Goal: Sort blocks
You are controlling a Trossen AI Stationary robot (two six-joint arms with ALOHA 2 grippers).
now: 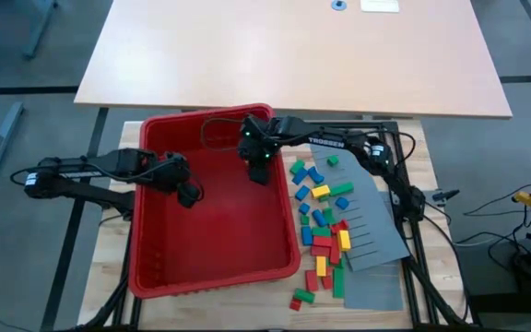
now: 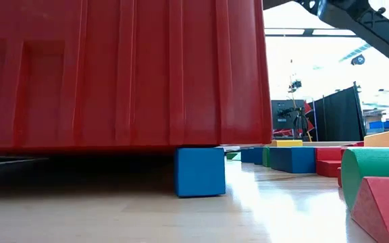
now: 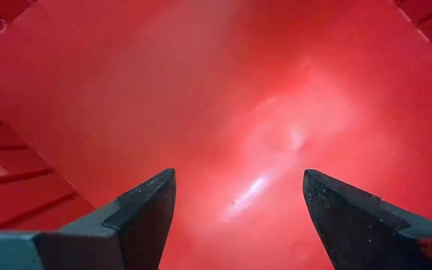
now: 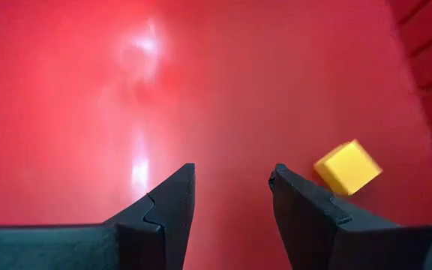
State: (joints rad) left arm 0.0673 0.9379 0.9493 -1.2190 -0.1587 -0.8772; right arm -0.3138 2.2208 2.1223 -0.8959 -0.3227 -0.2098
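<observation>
Left gripper (image 1: 188,195) is held open and empty over the red bin (image 1: 155,277), near its left wall. Right gripper (image 1: 258,172) is open inside the far right corner; a yellow block (image 4: 347,166) is seen just beside its fingers. Remaining blocks (image 1: 321,226) are scattered on the table right of the bin.

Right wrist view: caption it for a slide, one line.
Right gripper, jaws open and empty, over the big red plastic bin's floor, with a small yellow block blurred beside it.

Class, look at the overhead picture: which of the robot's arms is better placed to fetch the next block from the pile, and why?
Probably the right. Its pincer hangs open over the big red plastic bin near the wall beside the pile of small coloured blocks. The left pincer, also open, sits farther across the bin.
</observation>
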